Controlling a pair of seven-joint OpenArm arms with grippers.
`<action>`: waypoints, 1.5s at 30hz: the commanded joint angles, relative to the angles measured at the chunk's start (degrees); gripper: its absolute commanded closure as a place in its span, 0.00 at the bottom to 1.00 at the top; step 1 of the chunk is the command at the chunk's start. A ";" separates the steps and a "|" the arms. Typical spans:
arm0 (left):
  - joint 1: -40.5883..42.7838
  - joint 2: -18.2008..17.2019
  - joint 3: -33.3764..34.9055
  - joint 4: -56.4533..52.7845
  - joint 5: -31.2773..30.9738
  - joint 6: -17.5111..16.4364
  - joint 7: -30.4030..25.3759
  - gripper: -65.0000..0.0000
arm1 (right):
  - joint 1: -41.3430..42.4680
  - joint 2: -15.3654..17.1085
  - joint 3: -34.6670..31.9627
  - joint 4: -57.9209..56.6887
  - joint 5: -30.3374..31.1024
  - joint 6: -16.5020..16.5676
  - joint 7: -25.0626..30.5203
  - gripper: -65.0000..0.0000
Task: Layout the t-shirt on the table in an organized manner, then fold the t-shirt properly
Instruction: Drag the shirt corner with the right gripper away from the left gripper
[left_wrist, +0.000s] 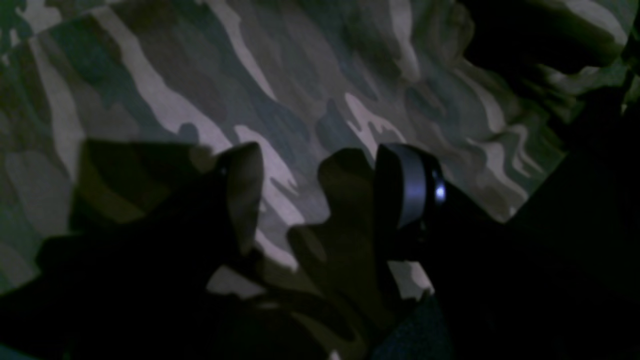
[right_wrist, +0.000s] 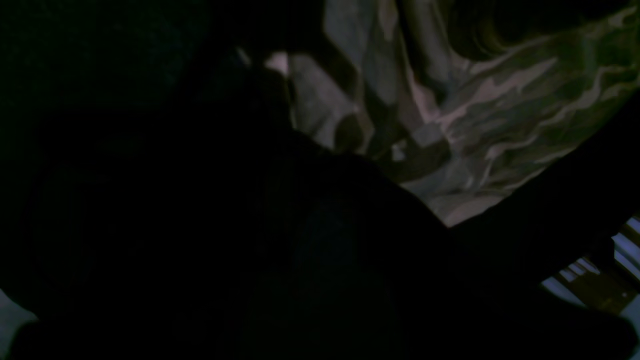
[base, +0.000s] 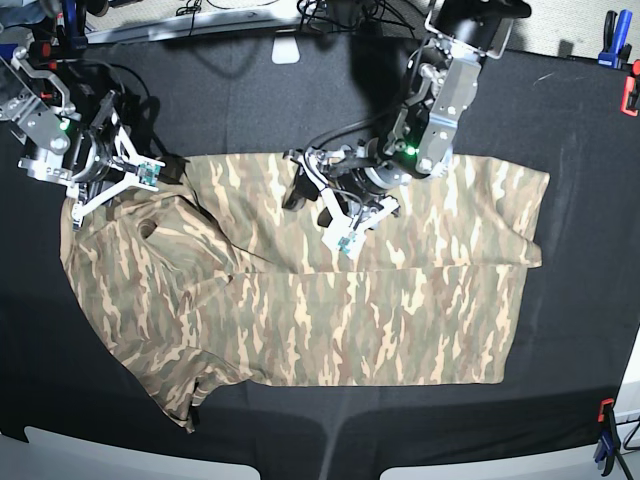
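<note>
Base view: left gripper stood about half open over the middle of the t-shirt, nothing pinched, likely placed to press or smooth cloth. Right gripper sat at the shirt's top corner on its side; grip state unclear. Shirt lay mostly flat on the black surface, sleeve rumpled.

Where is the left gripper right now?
In the base view the left gripper sits just right of centre, jaws about half open over the upper middle of the t-shirt, near its top edge; the right gripper is at the shirt's far-left corner.
</note>
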 joint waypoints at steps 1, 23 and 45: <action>-0.31 0.28 0.07 0.15 0.61 0.59 1.88 0.48 | 0.76 1.27 0.79 0.48 -0.24 -0.52 0.02 0.76; -0.31 0.28 0.07 0.15 2.27 0.61 1.90 0.48 | 0.76 10.73 0.79 7.45 0.22 3.06 -9.46 1.00; -0.31 0.28 0.07 0.15 2.10 0.61 1.88 0.48 | 0.90 15.93 0.79 7.45 5.79 0.94 -9.11 0.61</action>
